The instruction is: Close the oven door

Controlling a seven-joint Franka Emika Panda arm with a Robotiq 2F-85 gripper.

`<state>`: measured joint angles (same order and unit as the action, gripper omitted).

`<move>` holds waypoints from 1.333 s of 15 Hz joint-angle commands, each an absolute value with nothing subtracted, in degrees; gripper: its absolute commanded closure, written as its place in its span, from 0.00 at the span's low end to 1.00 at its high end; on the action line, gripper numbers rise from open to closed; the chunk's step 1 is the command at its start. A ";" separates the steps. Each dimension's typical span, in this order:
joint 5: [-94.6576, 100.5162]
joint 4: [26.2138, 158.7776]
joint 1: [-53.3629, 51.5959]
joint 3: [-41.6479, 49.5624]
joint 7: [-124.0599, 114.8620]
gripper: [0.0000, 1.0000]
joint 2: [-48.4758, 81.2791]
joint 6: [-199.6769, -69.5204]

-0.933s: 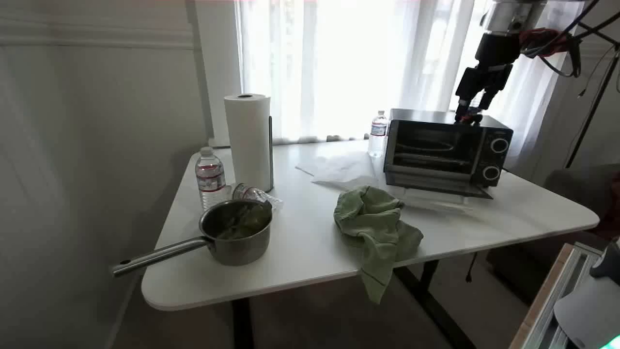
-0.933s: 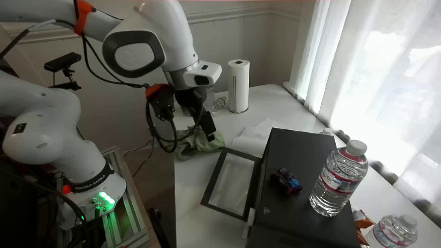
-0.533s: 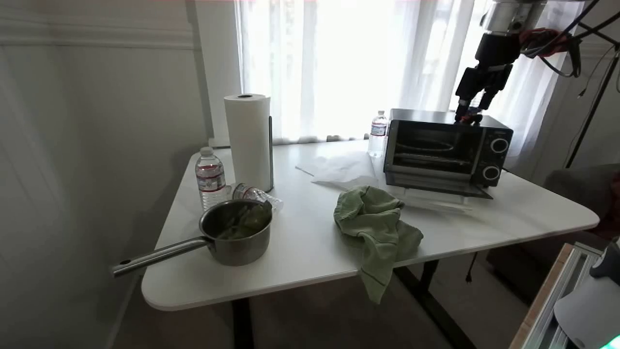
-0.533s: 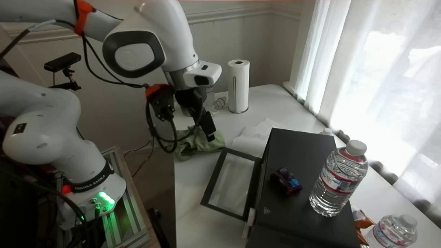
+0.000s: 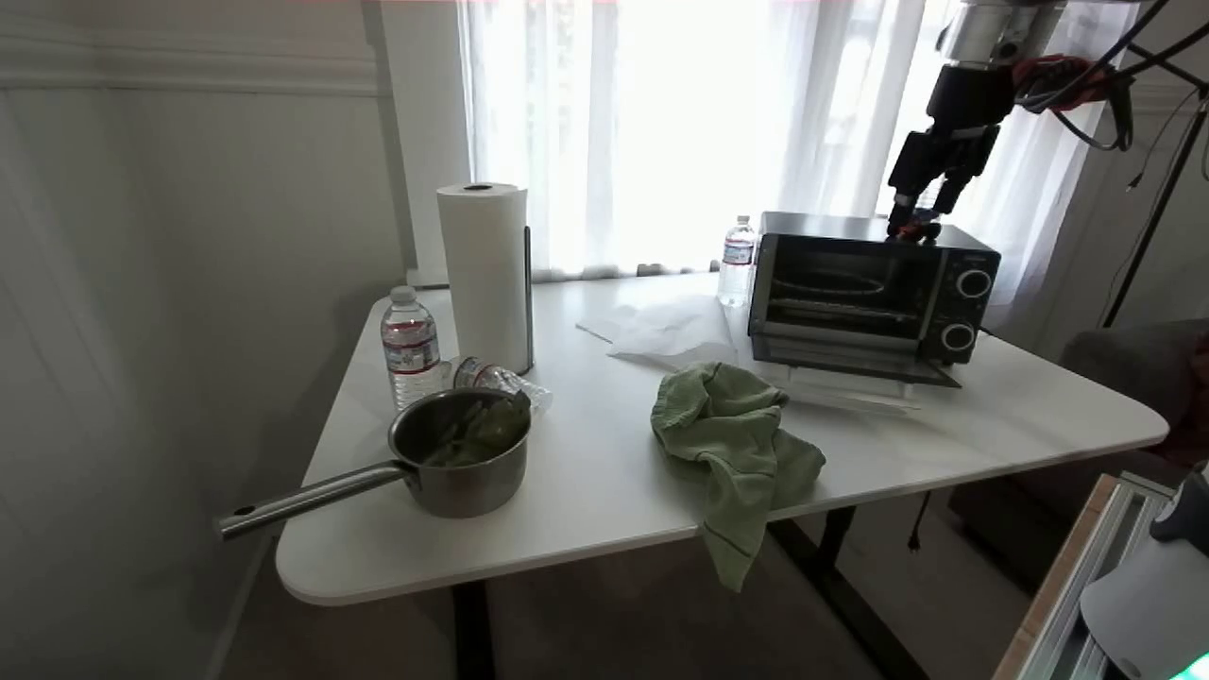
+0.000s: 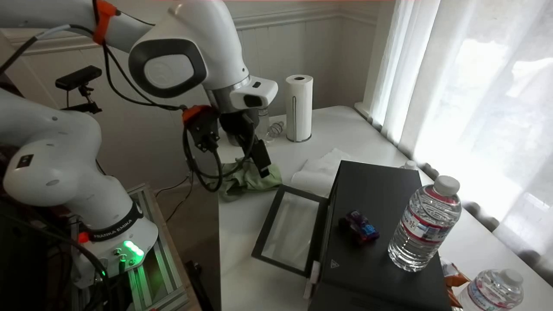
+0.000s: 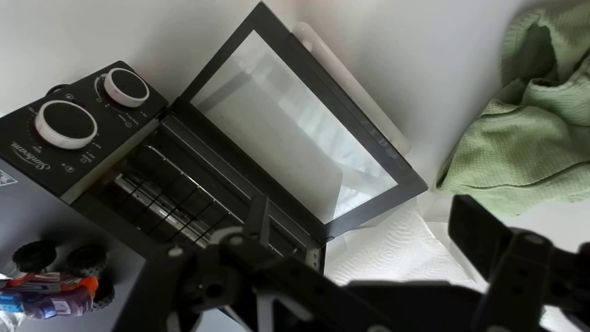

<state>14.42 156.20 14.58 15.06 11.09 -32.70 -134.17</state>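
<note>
Pale panelled walls (image 5: 236,208) meet a window hung with sheer white curtains (image 5: 661,142), bright with daylight, while the corner around it is dim. In front of them stands the bench (image 5: 595,472), white-topped and round-cornered, its dark legs reaching into shadow. The robot arm (image 6: 216,39) leans over it from a metal-railed stand (image 6: 166,246) alongside. Towards one end of the bench sits a black oven (image 6: 376,181); its oven door (image 6: 289,233), a dark frame around glass, is folded down and outward over the white top. Near that, a green towel (image 5: 732,444) lies crumpled, one corner drooping over the edge. An upright paper roll (image 5: 486,274) stands well apart from the oven, with a metal pot (image 5: 472,491) near it, the handle jutting out past the bench's side. The gripper (image 7: 361,212) hangs above the bench, its fingers spread wide. On the oven's flat top are an upright water bottle (image 6: 425,224) and, just beside it, a small toy car (image 6: 360,226).
</note>
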 commanded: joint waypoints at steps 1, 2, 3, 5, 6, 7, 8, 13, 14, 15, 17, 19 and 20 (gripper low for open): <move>13.98 156.13 15.08 14.53 11.41 0.00 -32.66 -134.08; 13.98 156.13 15.08 14.53 11.41 0.00 -32.66 -134.08; 13.98 156.13 15.08 14.53 11.41 0.00 -32.66 -134.08; 13.98 156.13 15.08 14.53 11.41 0.00 -32.66 -134.08; 13.98 156.13 15.08 14.53 11.41 0.00 -32.66 -134.08; 13.98 156.13 15.08 14.53 11.41 0.00 -32.66 -134.08; 13.98 156.13 15.08 14.53 11.41 0.00 -32.66 -134.08; 13.98 156.13 15.08 14.53 11.41 0.00 -32.66 -134.08; 13.98 156.13 15.08 14.53 11.41 0.00 -32.66 -134.08; 13.98 156.13 15.08 14.53 11.41 0.00 -32.66 -134.08; 13.98 156.13 15.08 14.53 11.41 0.00 -32.66 -134.08; 17.93 157.41 16.83 11.44 8.34 0.00 -32.43 -134.52; 20.59 158.15 17.83 9.76 6.76 0.00 -32.54 -135.05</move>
